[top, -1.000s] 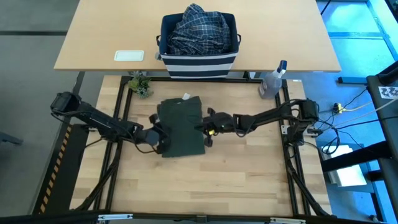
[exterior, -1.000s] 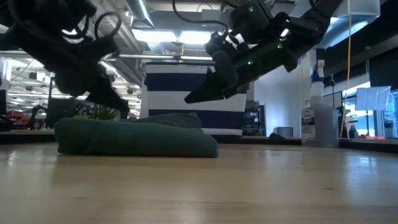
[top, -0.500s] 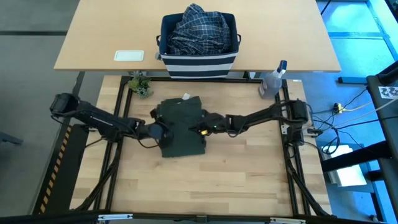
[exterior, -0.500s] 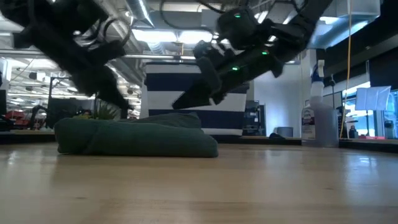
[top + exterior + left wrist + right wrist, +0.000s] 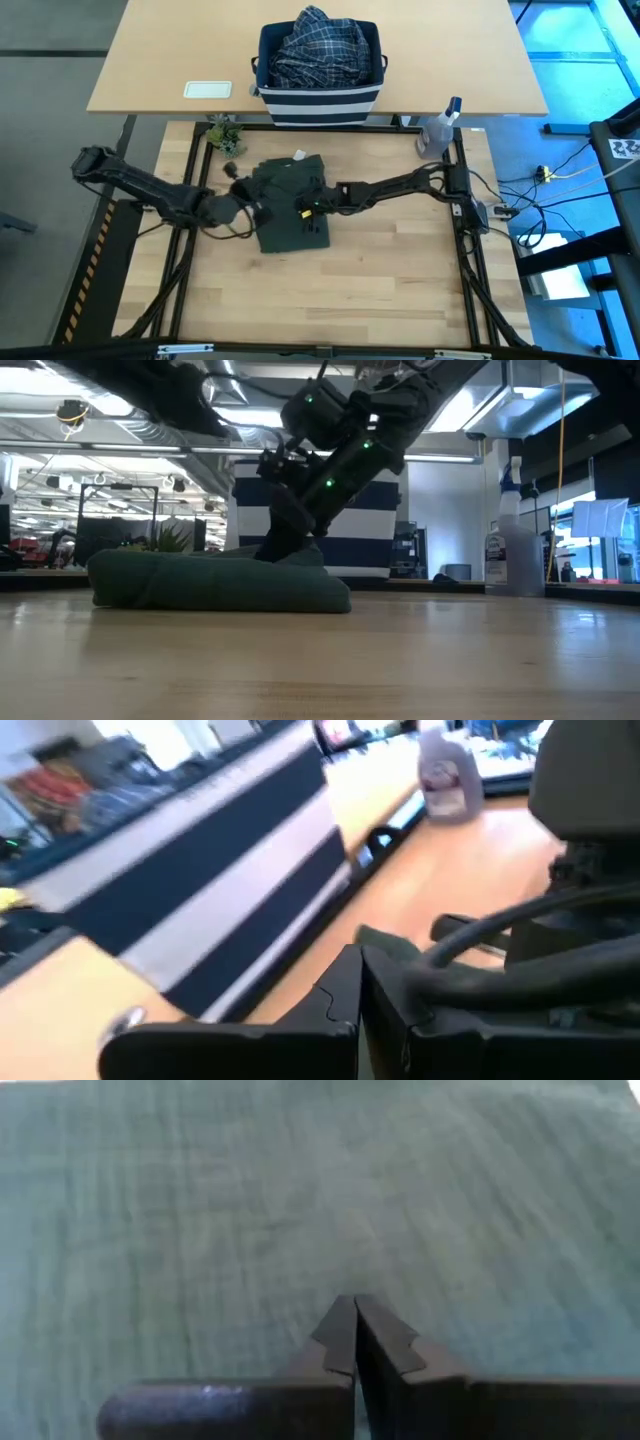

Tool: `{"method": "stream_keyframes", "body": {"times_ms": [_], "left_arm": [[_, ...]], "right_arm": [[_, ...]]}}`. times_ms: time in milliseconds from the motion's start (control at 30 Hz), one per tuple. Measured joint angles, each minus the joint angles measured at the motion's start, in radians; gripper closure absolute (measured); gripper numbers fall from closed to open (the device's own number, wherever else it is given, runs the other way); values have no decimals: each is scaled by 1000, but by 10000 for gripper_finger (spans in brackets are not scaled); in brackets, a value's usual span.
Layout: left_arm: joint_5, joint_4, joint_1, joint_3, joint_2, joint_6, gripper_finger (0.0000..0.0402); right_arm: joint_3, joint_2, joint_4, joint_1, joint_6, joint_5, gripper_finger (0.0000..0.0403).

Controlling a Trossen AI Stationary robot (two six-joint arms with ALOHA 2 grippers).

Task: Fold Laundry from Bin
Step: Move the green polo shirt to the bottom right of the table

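Right gripper sits over the middle of the green garment, its two fingers pressed together with nothing between them; the wrist view shows the tips resting on or just above the green weave, contact not confirmed; the low view shows that gripper angled down onto the top of the folded cloth. Left gripper stands at the garment's left edge, fingers likewise together and empty; it is raised well clear of the cloth.

Green garment lies folded into a compact rectangle on the near table, a small white tag at its far edge; it is flat and thick along the fold nearest the low camera.

Bin, navy with white stripes, stands on the far table, beyond the garment; plaid shirt is heaped inside it, rising above the rim; the left wrist view shows the bin's striped wall.

Spray bottle stands at the near table's far right corner, well apart from the garment; small plant stands at the far left corner; white card lies on the far table left of the bin.
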State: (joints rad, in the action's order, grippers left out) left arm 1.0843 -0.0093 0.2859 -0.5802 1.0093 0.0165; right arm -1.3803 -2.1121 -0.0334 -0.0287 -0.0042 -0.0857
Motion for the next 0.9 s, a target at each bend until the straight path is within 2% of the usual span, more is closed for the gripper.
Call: {"method": "stream_keyframes", "body": {"times_ms": [100, 200, 433, 600, 900], "left_arm": [[84, -2, 60, 34, -74, 25, 401], [116, 0, 100, 57, -121, 33, 401], [114, -2, 128, 65, -142, 13, 401], [91, -2, 128, 65, -140, -1, 401], [72, -5, 128, 65, -140, 7, 401]], "right_arm": [[1, -12, -36, -7, 20, -18, 401], [3, -17, -103, -20, 41, -24, 401], [-4, -4, -272, -24, 57, -27, 401], [-6, 0, -458, -12, 92, 12, 401], [4, 85, -662, 101, 124, 3, 401]]}}
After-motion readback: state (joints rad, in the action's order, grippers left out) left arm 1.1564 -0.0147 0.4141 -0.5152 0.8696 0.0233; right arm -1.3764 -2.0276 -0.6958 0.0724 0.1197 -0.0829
